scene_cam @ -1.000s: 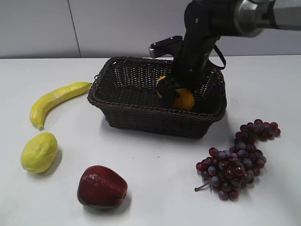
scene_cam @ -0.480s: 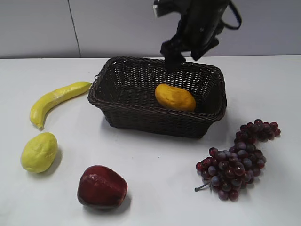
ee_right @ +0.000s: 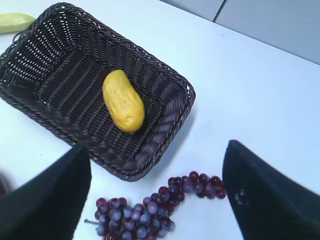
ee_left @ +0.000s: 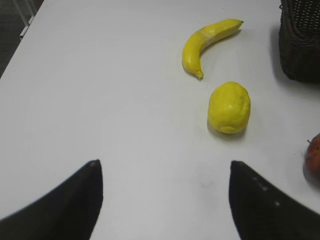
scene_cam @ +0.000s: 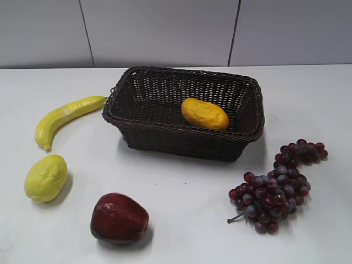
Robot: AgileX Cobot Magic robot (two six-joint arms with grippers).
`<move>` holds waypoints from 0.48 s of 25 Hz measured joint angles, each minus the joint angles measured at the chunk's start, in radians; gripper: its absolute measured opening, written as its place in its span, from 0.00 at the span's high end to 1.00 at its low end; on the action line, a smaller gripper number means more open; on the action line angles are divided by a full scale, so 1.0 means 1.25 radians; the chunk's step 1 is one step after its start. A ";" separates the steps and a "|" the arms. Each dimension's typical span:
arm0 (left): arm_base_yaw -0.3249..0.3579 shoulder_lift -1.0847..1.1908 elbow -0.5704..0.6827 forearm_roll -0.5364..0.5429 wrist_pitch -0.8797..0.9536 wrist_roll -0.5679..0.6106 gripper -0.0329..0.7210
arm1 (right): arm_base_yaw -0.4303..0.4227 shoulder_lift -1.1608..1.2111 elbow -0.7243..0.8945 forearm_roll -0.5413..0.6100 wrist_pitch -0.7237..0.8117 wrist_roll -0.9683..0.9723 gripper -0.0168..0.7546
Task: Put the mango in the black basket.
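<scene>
Exterior view, nearest edge: a dark red apple [scene_cam: 119,218] sits on the white table [scene_cam: 181,187], left of centre. To its right, a bunch of purple-red grapes [scene_cam: 278,190], stem end toward the apple, trailing up and right. Left and a little farther back, a lumpy yellow-green lemon [scene_cam: 45,177]. Beyond the lemon, a curved yellow banana [scene_cam: 66,117], its far tip close to the left end of the black basket [scene_cam: 165,137] but not touching as far as I can tell.

Mid-table: the basket, braided rim, sloped woven sides. The mango [scene_cam: 204,114] lies on its side inside, on the basket floor, right of the middle, long axis running left-right. Nothing holds it. Behind, a grey panelled wall [scene_cam: 165,33].

No arm shows in the exterior view.

Left wrist view: left gripper [ee_left: 165,197] above bare table, fingers spread wide apart, nothing between them. Lemon, banana, a basket corner and an apple edge lie ahead.

Right wrist view: right gripper [ee_right: 157,192] high over the table, fingers wide apart, empty. Below it, the grapes; beyond, the basket with the mango resting near its right end.
</scene>
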 joint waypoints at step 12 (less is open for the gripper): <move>0.000 0.000 0.000 0.000 0.000 0.000 0.17 | 0.000 -0.613 0.580 -0.010 0.005 0.036 0.21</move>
